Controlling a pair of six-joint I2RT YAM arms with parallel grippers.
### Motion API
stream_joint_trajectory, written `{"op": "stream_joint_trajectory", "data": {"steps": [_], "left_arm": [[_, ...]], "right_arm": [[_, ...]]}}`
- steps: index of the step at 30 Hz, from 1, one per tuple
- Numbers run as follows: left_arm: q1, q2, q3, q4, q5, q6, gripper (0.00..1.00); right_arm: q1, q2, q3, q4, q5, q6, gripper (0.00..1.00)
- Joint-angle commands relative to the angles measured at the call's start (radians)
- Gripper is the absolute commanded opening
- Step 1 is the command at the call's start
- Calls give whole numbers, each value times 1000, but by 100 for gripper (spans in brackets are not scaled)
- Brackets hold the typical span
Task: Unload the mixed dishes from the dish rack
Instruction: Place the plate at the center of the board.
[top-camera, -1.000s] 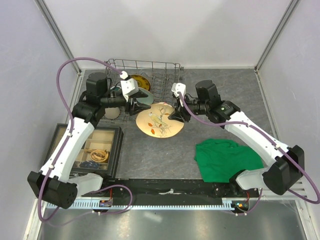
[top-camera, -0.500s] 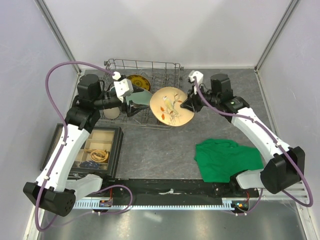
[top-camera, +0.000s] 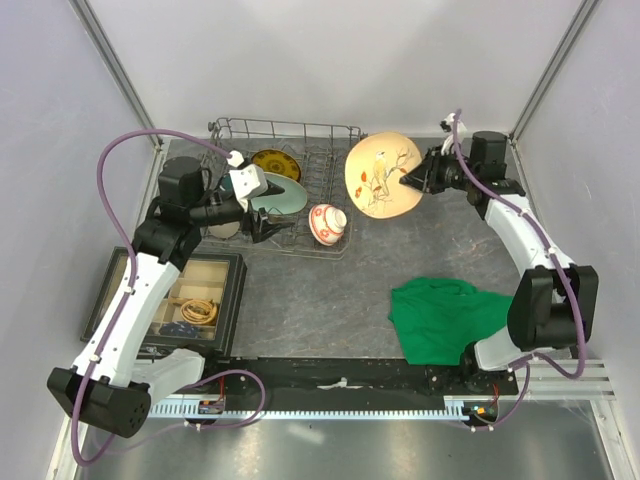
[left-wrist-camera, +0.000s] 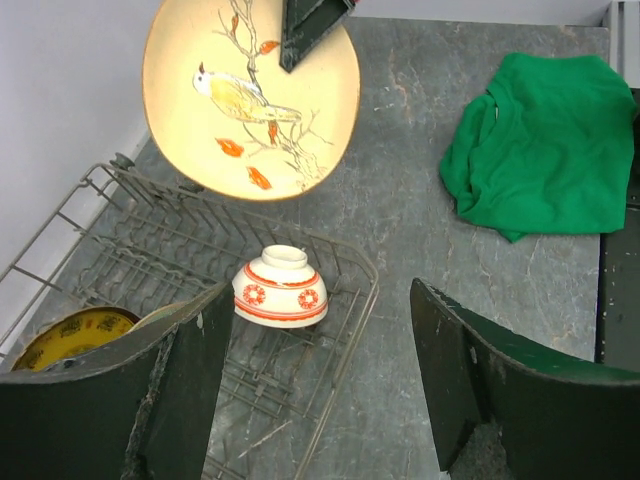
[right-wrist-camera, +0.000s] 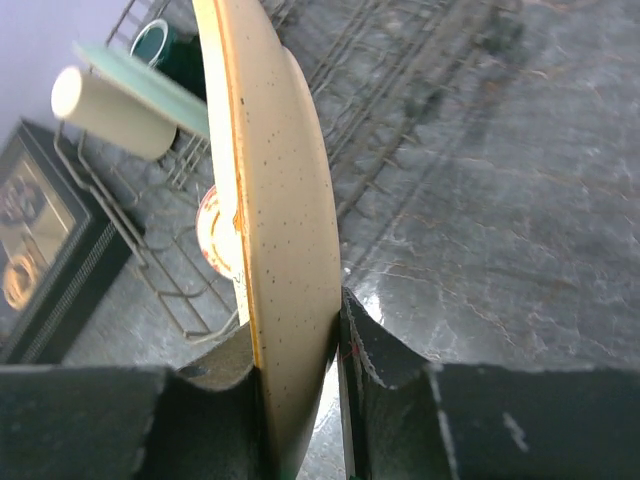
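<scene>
Grey table, cloth nearest me on the right. Left gripper is spread wide and empty, elbow bent, hovering high over the rack by the mint plate. Bowl sits upturned in the rack's near-right corner. Farther back, right gripper pinches the cream plate by its rim, face up and somewhat tilted, clear of the rack, arm stretched far. Step: carrying that plate out. Next, I'd say: lay it flat on bare table, release.
</scene>
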Motion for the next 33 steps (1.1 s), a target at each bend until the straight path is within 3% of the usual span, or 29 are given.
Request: {"op": "stream_joint_trajectory", "data": {"steps": [1,6,12,23,33], "left_arm": [[9,4,-17,2,8,15,78],[12,7,-44,5,15,23,78],[14,17,-64,8,14,32,78],[16,54,-73,14,9,51,78],[14,57,-93,13,12,72,78]], "right_arm": [[-114,41,100,228,-148,165,0],[-248,144,104,337,-203,274,0],[-330,308,164,356,-214,276,0],[-385,547,282,362,-205,254,0],[-402,664,338,429,-242,327,0]]}}
